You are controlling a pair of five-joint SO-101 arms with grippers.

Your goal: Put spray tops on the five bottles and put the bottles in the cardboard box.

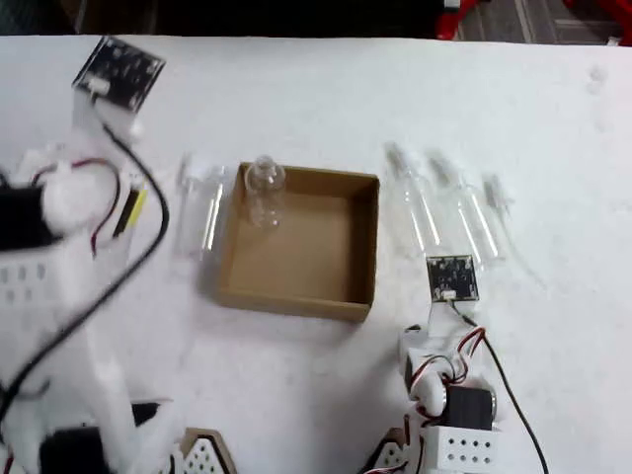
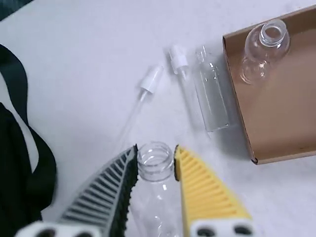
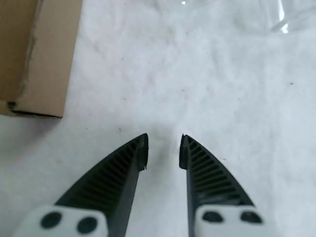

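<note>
This is looking like a robotics lab or a maker's workshop. Bare circuit boards are riding on the arms. Red, white and black wires are looping loose over a dark motor block. A black cable is trailing over the white-covered table. The right claw is showing ribbed plastic fingers (moulded or printed, hard to tell). Grey wood-look flooring is lying behind.

The box is plain brown cardboard on a white desk. The bottle in the left tool is clear and colourless. Spray tops left of the box are white. The left tool has one dark grey ribbed finger and one yellow; the right tool is black and ribbed, with white bases.
</note>
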